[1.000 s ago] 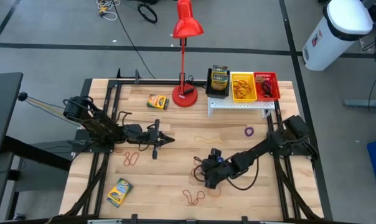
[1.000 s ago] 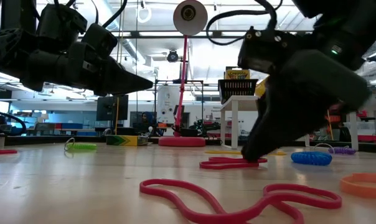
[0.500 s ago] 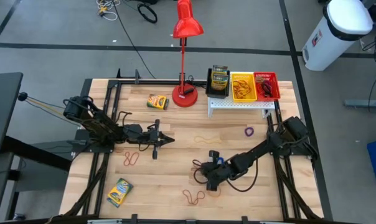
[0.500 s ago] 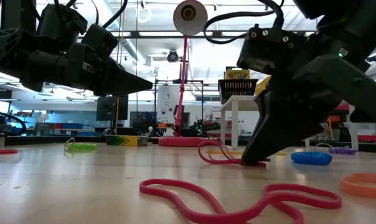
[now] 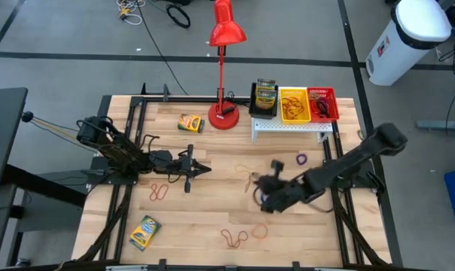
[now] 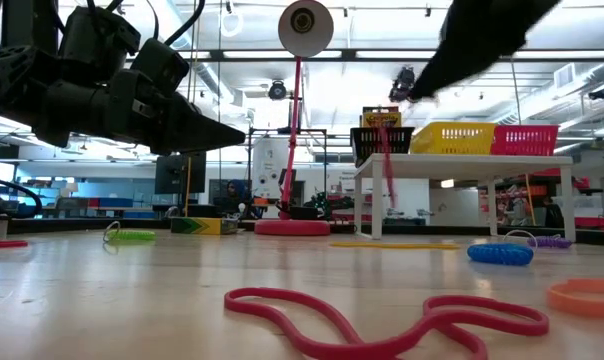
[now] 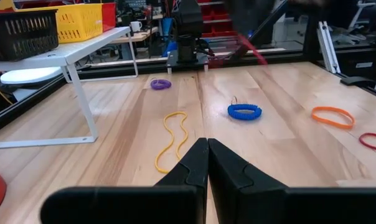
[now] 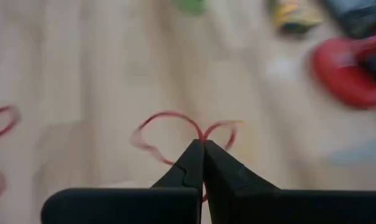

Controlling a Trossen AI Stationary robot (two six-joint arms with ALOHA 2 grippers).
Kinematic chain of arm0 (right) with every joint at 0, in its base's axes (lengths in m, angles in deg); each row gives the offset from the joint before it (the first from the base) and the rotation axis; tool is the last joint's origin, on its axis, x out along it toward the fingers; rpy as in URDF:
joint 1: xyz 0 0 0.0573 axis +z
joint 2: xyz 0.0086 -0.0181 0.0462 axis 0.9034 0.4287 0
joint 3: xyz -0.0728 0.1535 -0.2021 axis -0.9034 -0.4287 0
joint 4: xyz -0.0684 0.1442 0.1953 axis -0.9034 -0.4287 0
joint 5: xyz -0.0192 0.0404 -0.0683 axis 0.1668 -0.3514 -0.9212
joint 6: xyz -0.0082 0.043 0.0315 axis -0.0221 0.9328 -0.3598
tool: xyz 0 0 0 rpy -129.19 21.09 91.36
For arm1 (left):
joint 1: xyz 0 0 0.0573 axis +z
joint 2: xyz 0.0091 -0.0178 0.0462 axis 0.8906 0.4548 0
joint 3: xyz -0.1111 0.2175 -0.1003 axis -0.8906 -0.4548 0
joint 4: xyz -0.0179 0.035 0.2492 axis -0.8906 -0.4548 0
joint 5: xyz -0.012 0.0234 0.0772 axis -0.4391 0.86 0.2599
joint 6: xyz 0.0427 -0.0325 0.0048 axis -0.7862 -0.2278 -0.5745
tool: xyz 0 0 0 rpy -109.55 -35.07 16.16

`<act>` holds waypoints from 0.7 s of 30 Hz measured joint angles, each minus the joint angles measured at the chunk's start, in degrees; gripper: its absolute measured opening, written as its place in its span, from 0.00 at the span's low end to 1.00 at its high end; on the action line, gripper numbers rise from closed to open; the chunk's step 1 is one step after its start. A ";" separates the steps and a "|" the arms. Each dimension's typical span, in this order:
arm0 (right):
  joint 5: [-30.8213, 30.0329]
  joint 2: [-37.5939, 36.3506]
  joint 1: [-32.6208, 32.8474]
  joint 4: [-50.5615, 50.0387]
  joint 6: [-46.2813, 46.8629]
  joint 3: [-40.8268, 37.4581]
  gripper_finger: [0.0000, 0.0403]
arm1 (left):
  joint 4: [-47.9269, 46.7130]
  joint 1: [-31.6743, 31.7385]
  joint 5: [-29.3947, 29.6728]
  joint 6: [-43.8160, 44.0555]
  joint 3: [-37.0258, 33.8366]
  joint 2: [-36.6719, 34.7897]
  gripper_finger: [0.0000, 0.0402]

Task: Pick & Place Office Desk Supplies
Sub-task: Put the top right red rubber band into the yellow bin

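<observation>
My right end effector had clamped fully shut on a thin red rubber band and lifted it off the wooden tabletop within the last second, so the pick looked done and the red mesh bin on the white shelf seemed next. The limp loop dangled mid-table. My left end effector sat closed and empty over the left side.
</observation>
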 joint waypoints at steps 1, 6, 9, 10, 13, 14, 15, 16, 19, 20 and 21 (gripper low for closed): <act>-1.78 -2.48 -0.10 -1.88 0.01 0.00 0.01 | 0.00 0.01 -0.01 0.00 0.00 0.00 0.03; -8.30 -15.05 -2.81 -9.46 0.12 0.00 0.01 | 0.00 0.00 0.00 0.00 0.00 0.00 0.03; -10.72 -21.62 -6.02 -12.53 -0.89 0.00 0.01 | 0.00 0.00 0.00 0.00 0.00 0.00 0.03; -10.98 -23.53 -7.34 -13.35 -1.36 0.00 0.01 | 0.00 0.02 0.01 0.00 0.00 0.00 0.03; -11.73 -27.84 -11.86 -15.32 -3.26 0.00 0.01 | 0.00 0.02 0.02 0.00 0.00 0.00 0.03; -11.85 -28.89 -13.62 -15.93 -4.41 0.00 0.01 | 0.00 0.02 0.02 0.00 0.00 0.00 0.03; -12.05 -29.71 -15.70 -16.40 -5.26 0.00 0.01 | 0.00 0.02 0.02 0.00 0.00 0.00 0.03; -12.10 -30.32 -17.98 -16.84 -6.11 0.00 0.01 | 0.00 0.02 0.02 0.00 0.00 0.00 0.03; -11.46 -31.13 -26.10 -18.09 -9.39 0.00 0.00 | -0.02 0.02 0.02 0.00 0.00 0.00 0.03; -10.86 -31.15 -29.27 -18.19 -10.59 0.00 0.00 | -0.02 0.02 0.02 0.00 0.00 0.00 0.03; -9.84 -31.13 -32.87 -18.15 -11.72 0.00 0.00 | -0.02 0.02 0.02 0.00 0.00 0.00 0.03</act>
